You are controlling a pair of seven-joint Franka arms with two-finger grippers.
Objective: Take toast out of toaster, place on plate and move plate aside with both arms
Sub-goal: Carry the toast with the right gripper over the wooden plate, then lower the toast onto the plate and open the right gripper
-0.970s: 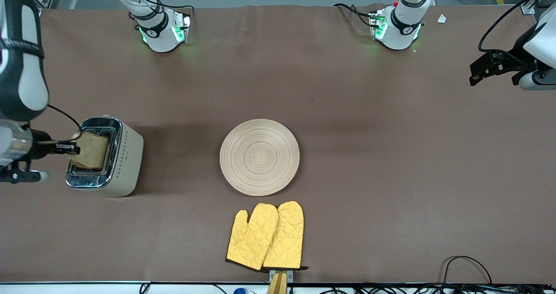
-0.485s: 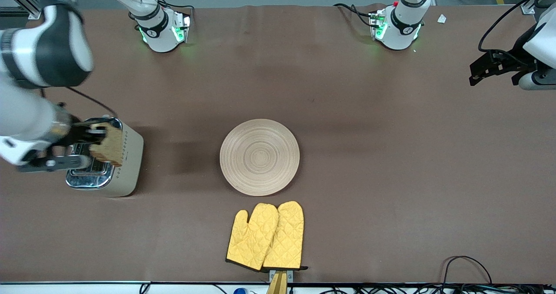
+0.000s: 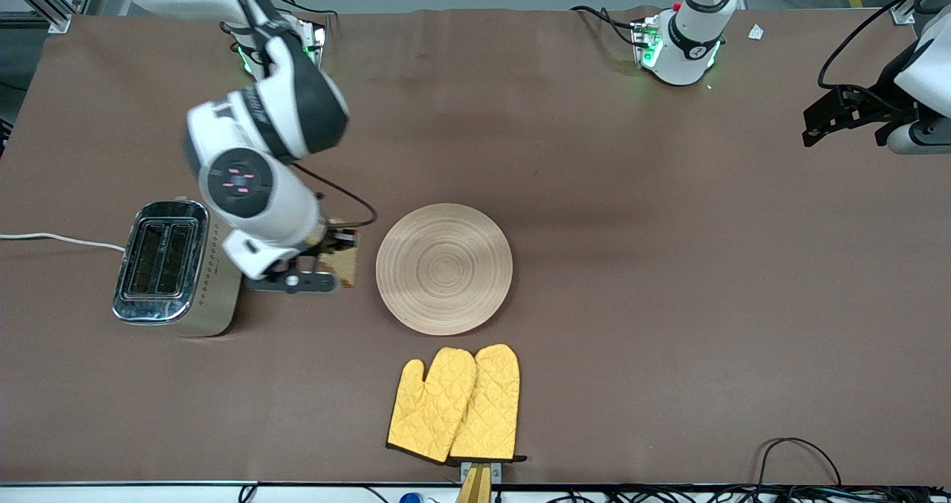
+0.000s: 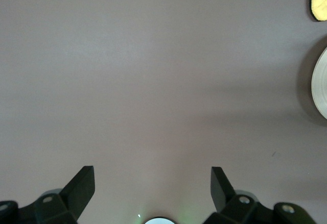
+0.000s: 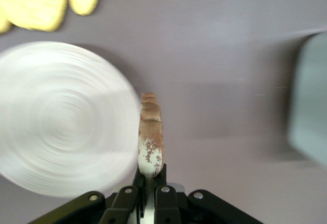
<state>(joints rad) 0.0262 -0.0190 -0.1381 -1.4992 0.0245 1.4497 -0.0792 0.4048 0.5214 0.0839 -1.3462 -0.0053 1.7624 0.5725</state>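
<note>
Front view: the toast (image 3: 345, 264) is held clamped by the right gripper (image 3: 338, 254) over the table (image 3: 669, 265), between toaster (image 3: 174, 269) and plate (image 3: 444, 268). The left gripper (image 4: 153, 185) is kept wide apart, waiting.

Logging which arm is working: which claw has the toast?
The right claw, shut on the toast between toaster and plate. The left claw waits open and empty at the table's end.
</note>
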